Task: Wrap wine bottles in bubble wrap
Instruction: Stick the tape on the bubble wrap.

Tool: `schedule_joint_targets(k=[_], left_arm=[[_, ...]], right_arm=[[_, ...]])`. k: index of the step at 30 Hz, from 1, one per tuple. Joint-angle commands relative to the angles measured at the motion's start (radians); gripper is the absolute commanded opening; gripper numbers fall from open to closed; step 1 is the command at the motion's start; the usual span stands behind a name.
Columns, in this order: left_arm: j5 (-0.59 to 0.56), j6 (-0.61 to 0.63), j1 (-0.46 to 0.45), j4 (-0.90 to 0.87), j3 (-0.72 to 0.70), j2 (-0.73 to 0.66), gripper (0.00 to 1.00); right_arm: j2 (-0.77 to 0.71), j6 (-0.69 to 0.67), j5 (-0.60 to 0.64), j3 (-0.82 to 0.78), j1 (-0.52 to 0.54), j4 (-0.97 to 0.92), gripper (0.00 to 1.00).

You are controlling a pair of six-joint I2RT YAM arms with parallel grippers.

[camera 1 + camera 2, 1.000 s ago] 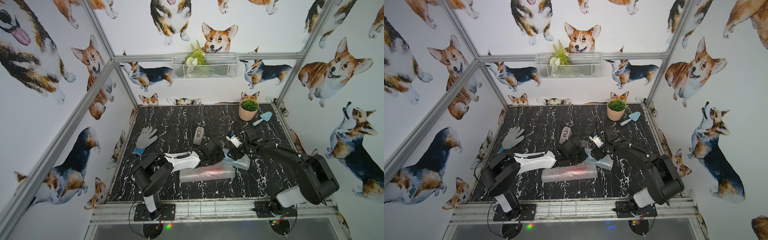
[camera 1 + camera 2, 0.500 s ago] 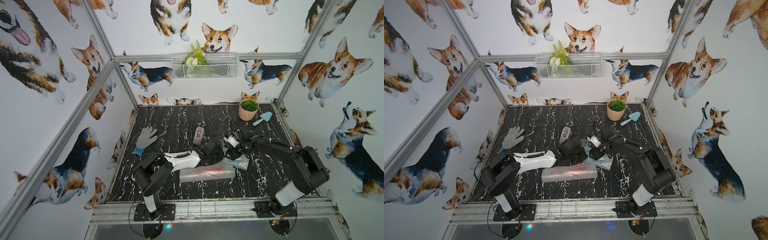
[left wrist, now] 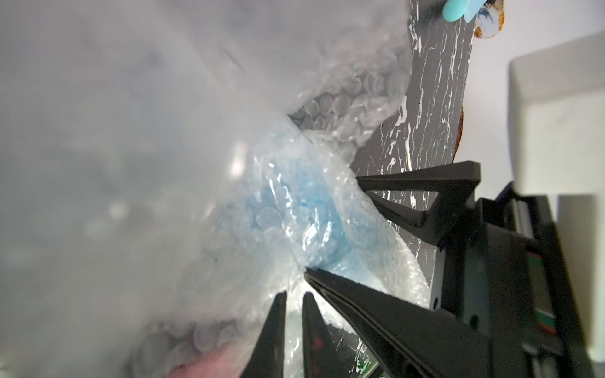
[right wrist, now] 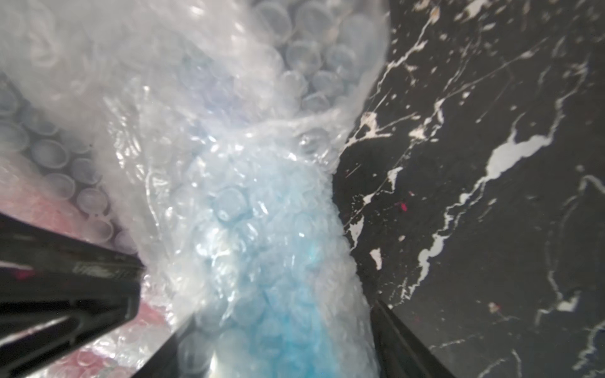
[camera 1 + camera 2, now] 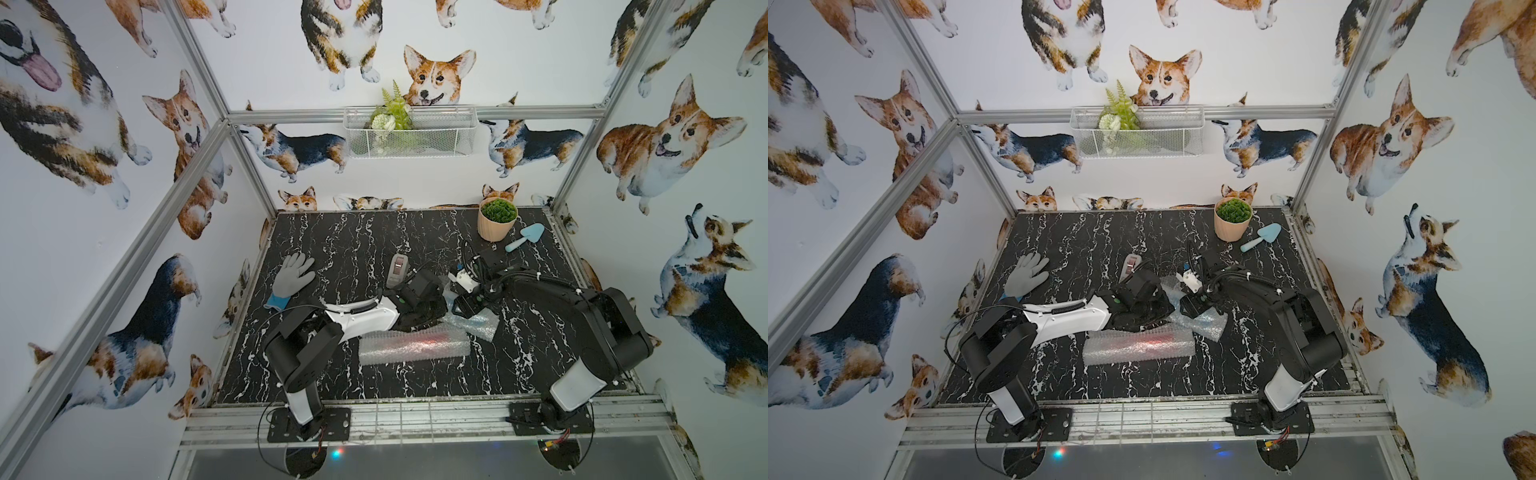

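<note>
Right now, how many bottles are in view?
2. Red bottle, wrapped, lies front centre; blue bottle, also wrapped, sits just behind it to the right, mostly covered. No others visible; one could be hidden.

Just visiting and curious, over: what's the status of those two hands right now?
Left hand nearly shut, pinching bubble wrap. Right hand astride the wrapped blue bottle, grip unclear. Red bottle already wrapped, lying close alongside.

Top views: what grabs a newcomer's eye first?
Corgi wallpaper covers the walls around the black marble table. Mid-table, the fingers of the right gripper straddle a blue bottle bundled in bubble wrap. A wrapped red-pink bottle lies nearer the arm bases.
</note>
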Motion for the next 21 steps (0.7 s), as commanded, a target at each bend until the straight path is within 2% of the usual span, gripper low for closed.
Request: schedule_joint_targets(k=[1, 11, 15, 21], left_arm=[[0.003, 0.027, 0.008, -0.031, -0.001, 0.005, 0.16], [0.031, 0.071, 0.017, -0.067, 0.008, 0.032, 0.18], [0.017, 0.114, 0.029, -0.109, 0.008, 0.025, 0.25], [0.006, 0.187, 0.069, -0.189, 0.052, 0.000, 0.29]], right_arm=[[0.007, 0.019, 0.007, 0.007, -0.008, -0.046, 0.73], [0.038, 0.026, -0.003, 0.023, -0.020, -0.068, 0.72], [0.049, 0.029, -0.020, 0.031, -0.030, -0.077, 0.71], [0.052, 0.030, -0.032, 0.035, -0.034, -0.079, 0.71]])
